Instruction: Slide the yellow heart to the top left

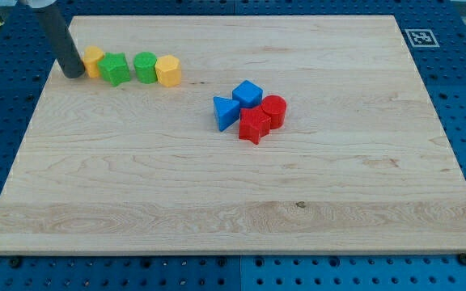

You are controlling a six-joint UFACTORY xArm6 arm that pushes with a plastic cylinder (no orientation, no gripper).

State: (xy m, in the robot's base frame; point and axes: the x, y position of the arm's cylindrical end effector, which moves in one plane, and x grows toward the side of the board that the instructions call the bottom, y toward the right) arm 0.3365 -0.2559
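Lab: blue pegboard bench (pixel 459 48), fiducial tag (pixel 421 37)

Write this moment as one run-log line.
my tip: touching yellow heart block's left | heart: top left, beside green star block | wooden board

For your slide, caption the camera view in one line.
My tip touches the yellow heart at the board's top left.

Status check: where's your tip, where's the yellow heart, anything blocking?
My tip at board's top left, beside yellow heart, on its left. Green star against heart's right. Nothing else in the way.
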